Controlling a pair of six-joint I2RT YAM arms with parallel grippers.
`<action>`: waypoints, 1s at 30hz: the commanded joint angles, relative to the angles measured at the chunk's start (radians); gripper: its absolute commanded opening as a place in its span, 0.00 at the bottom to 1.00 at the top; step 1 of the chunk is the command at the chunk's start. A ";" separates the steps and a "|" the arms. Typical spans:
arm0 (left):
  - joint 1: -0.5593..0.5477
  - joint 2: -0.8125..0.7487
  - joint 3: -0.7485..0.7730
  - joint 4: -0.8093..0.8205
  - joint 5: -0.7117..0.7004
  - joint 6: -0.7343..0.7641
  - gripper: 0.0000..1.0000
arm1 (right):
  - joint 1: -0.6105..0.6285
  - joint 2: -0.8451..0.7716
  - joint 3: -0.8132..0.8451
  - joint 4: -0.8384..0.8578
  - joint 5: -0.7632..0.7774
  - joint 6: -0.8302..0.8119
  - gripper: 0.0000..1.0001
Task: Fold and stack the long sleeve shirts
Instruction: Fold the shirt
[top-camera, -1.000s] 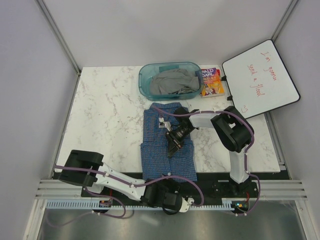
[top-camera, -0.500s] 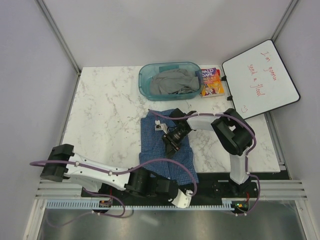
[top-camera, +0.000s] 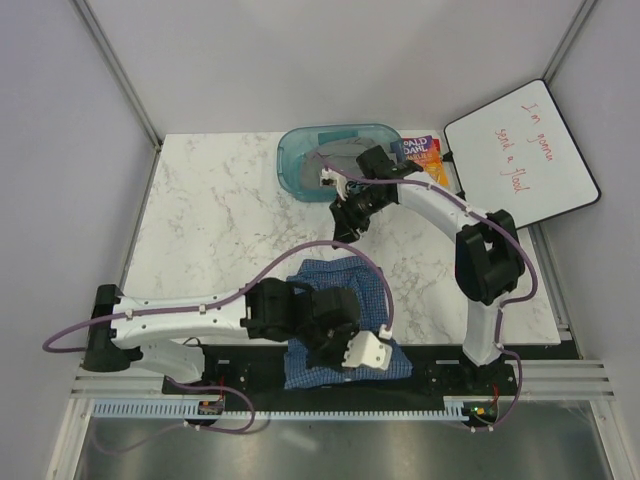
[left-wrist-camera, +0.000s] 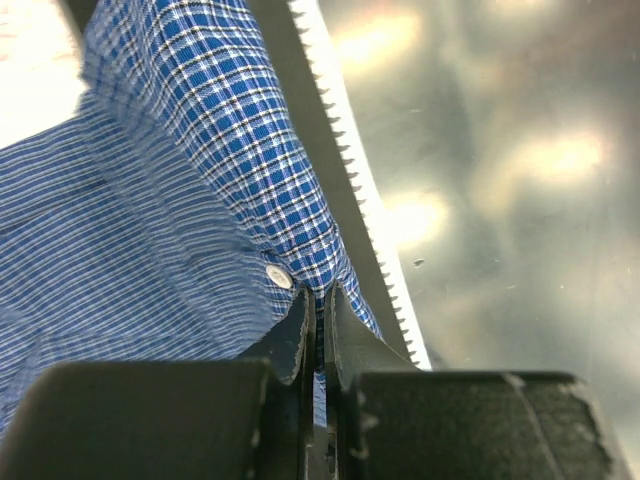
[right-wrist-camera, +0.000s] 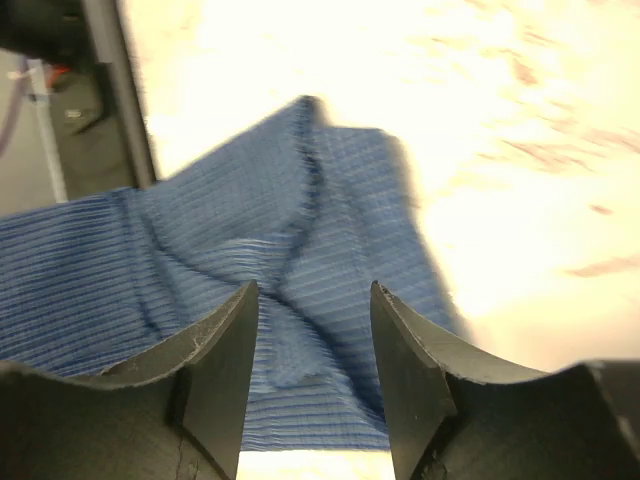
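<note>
Left gripper (left-wrist-camera: 318, 295) clamped on shirt (left-wrist-camera: 150, 240) edge at near rim of table (top-camera: 210, 220) (right gripper (right-wrist-camera: 314, 290) agape, empty, farther in)

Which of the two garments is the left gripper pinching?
The blue checked shirt, pinched beside a white button by the left gripper; the grey garment lies apart in the teal bin.

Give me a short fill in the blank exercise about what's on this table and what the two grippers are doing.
1. The left gripper is shut on the ____ checked shirt.
2. The right gripper is ____ and holds nothing.
3. The teal bin holds a crumpled ____ cloth.
Missing words: blue; open; grey.
</note>
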 joint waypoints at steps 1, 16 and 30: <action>0.171 0.016 0.048 -0.067 0.136 0.164 0.02 | -0.046 0.121 0.047 -0.062 0.094 -0.092 0.53; 0.599 0.217 0.114 -0.015 0.164 0.703 0.02 | -0.048 0.221 -0.003 0.010 0.112 -0.103 0.27; 0.733 0.417 0.111 0.188 0.124 0.838 0.02 | -0.050 0.232 -0.012 0.002 0.096 -0.129 0.22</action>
